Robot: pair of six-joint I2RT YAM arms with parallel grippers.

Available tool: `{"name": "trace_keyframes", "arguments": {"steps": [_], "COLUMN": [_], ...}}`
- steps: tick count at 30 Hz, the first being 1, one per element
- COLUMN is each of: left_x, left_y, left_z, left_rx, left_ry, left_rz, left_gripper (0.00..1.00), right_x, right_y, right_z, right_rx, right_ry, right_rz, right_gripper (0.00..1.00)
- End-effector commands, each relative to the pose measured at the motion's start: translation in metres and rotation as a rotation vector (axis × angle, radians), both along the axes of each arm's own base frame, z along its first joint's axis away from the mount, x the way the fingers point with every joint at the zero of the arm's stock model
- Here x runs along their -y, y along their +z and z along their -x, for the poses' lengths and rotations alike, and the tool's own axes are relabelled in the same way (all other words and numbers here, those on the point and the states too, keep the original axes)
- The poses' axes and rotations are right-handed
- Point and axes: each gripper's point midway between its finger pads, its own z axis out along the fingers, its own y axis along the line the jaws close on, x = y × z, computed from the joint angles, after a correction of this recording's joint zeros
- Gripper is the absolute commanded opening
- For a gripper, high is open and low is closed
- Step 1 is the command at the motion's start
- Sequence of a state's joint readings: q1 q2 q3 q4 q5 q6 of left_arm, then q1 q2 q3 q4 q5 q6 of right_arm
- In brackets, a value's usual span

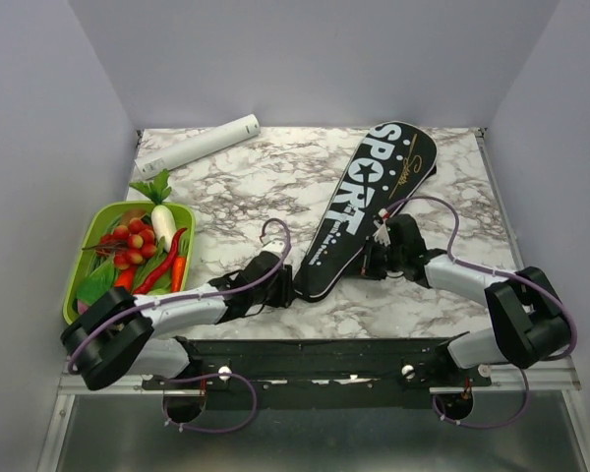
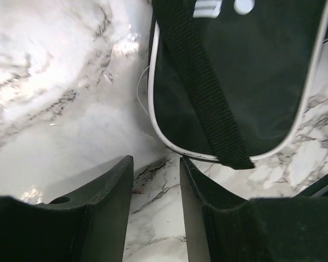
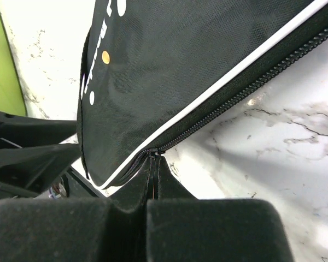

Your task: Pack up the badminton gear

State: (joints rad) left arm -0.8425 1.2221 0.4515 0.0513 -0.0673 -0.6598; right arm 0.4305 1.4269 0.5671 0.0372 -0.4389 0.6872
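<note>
From the top view, the black racket bag (image 1: 369, 202) with the white word "SPORT" lies flat on the marble table (image 1: 246, 187). It is slanted: the wide end points toward 1 o'clock and the narrow end reaches the middle of the table. The left gripper (image 1: 293, 285) is low on the table, just beside the narrow end, on its 9 o'clock side. The right gripper (image 1: 376, 261) is against the long edge of the bag, on its 4 o'clock side. At 9 o'clock of the table stands a green tray (image 1: 79, 265) with toy vegetables (image 1: 143, 246). At 11 o'clock lies a white cylinder (image 1: 199, 145).

In the left wrist view, the left gripper (image 2: 156, 161) stands open, and only bare marble shows between its two fingers (image 2: 117, 185). The rounded narrow end of the bag (image 2: 251, 82), with white piping, is toward 1 o'clock, near the fingertips but apart from them. A black woven strap (image 2: 202, 93) runs across it down to the piping.

In the right wrist view, the right gripper (image 3: 153, 164) is closed, its fingers pressed together. Their tips meet the zipper (image 3: 246, 93) of the bag (image 3: 180, 71) partway along the zipper line. I cannot tell if the small pull is pinched between them. The zipper runs away toward 2 o'clock, under the white piping. A strip of the green tray (image 3: 3, 65) shows at 9 o'clock.
</note>
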Motion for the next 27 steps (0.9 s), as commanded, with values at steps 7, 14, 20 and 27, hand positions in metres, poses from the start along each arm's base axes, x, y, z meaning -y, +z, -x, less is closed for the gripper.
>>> {"name": "trace_keyframes", "arguments": {"steps": [7, 14, 20, 27], "left_x": [0.019, 0.032, 0.046, 0.05], "left_y": [-0.038, -0.043, -0.041, -0.037], "left_z": [-0.01, -0.01, -0.007, 0.002], "left_rx": [-0.031, -0.028, -0.022, -0.013], "left_ry": [-0.031, -0.073, -0.118, -0.153], "left_rz": [-0.079, -0.064, -0.053, -0.035], "left_gripper": [0.43, 0.41, 0.41, 0.41], "right_x": [0.013, -0.024, -0.068, -0.087], "right_y": [-0.016, -0.012, -0.01, -0.019], "right_z": [0.027, 0.058, 0.069, 0.039], "right_rx": [0.001, 0.003, -0.031, -0.041], "right_ry": [0.062, 0.168, 0.217, 0.088], "right_rz": [0.046, 0.058, 0.042, 0.07], "right_gripper": [0.01, 0.01, 0.01, 0.01]}}
